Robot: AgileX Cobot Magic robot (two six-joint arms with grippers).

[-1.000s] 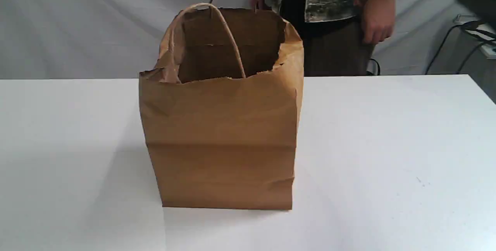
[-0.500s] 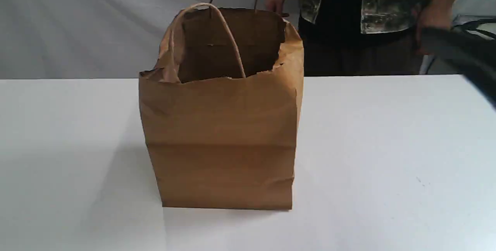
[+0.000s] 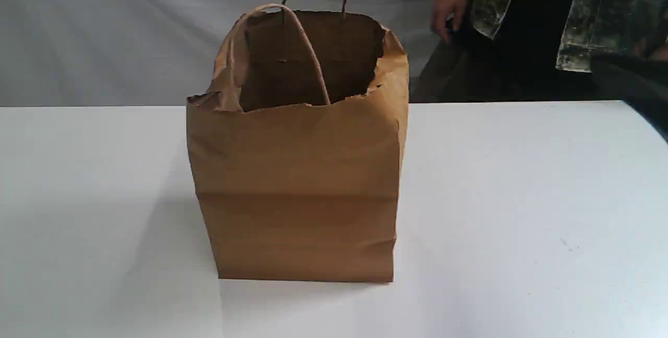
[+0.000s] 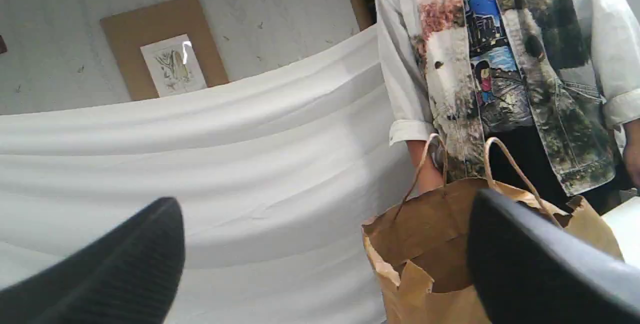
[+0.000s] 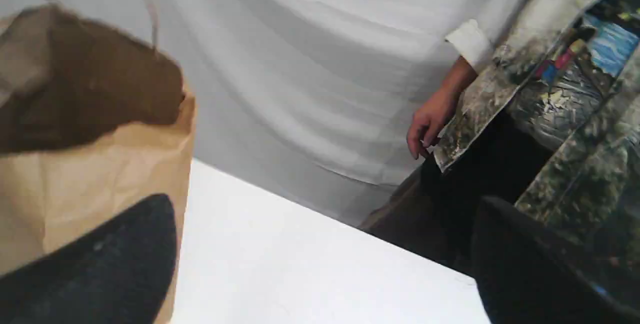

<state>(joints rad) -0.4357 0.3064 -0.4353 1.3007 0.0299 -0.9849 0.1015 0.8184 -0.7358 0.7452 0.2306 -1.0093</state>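
A brown paper bag (image 3: 297,186) stands upright and open-mouthed in the middle of the white table (image 3: 522,197). Its two twisted paper handles (image 3: 308,51) stick up, and its rim is torn and crumpled. In the left wrist view the bag (image 4: 435,244) lies ahead of my left gripper (image 4: 325,209), whose fingers are spread wide with nothing between them. My right gripper (image 5: 322,209) is open and empty too, off to the side of the bag (image 5: 90,164). A dark blurred part of my right arm (image 3: 634,85) shows at the far right.
A person (image 3: 522,25) in a patterned jacket stands behind the table at the back right, one hand (image 3: 446,7) hanging near the bag's far side. White cloth drapes the background. A framed picture (image 4: 170,61) hangs on the wall.
The person has stepped to the right, away from the bag. My right arm has swung lower at the right edge. The bag has not moved.
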